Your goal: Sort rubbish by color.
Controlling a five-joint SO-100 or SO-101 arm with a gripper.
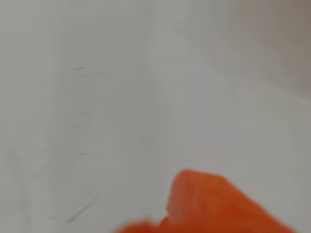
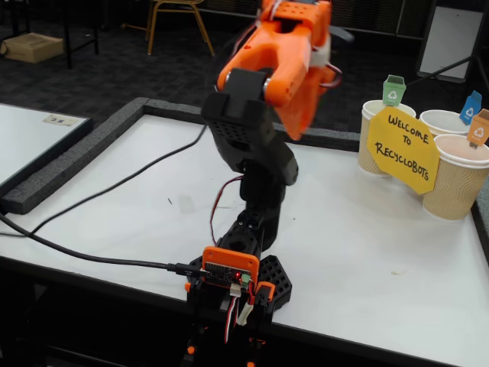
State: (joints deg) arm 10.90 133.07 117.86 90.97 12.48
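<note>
Overhead, orange tool (image 2: 302, 115) raised, jaw state unclear, 3 paper cups (image 2: 457, 183), 1 yellow sign (image 2: 403, 149), no rubbish visible.

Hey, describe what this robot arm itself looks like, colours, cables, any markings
In the fixed view, the arm mixes black and orange plastic: black lower links, orange upper housing and gripper. The black base carries an orange-framed circuit board with a lit red LED. A black cable plugs in from the left; thin red and white wires run along the arm. No lettering is visible on it.

floor (image 2: 114, 69): dark carpet | chair (image 2: 179, 23): yellow legs, rear | table (image 2: 367, 252): white, foam-edged
</note>
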